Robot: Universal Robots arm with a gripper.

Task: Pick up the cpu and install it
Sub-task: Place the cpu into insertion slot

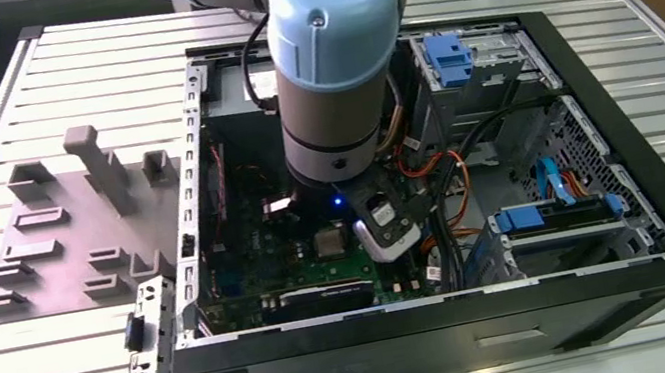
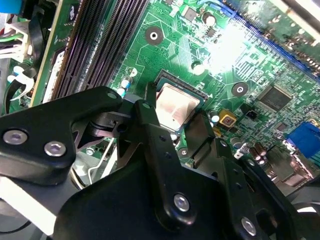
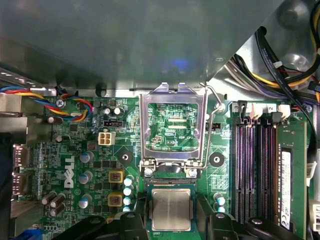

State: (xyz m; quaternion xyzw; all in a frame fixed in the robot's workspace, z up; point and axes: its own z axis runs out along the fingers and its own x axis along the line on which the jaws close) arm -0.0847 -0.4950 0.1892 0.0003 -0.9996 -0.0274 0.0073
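The cpu (image 3: 171, 209), a small square chip with a silvery top, lies level in the dark socket on the green motherboard (image 3: 90, 150). In the second wrist view the cpu (image 2: 176, 105) sits between two black fingers (image 2: 146, 112) that press against its opposite edges. My gripper (image 3: 172, 222) straddles the chip and is shut on it. The socket's silver load plate (image 3: 172, 100) stands swung open just beyond the chip, its lever (image 3: 214, 125) raised beside it. In the exterior view the arm (image 1: 332, 65) reaches straight down into the open computer case (image 1: 466, 336).
Black memory slots (image 3: 255, 170) run alongside the socket. Coloured cables (image 3: 30, 95) and a yellow-black wire bundle (image 3: 280, 75) hang nearby. A grey fixture with plastic blocks (image 1: 69, 230) lies on the slatted table at the exterior view's left. Blue drive bays (image 1: 554, 215) fill the case's other side.
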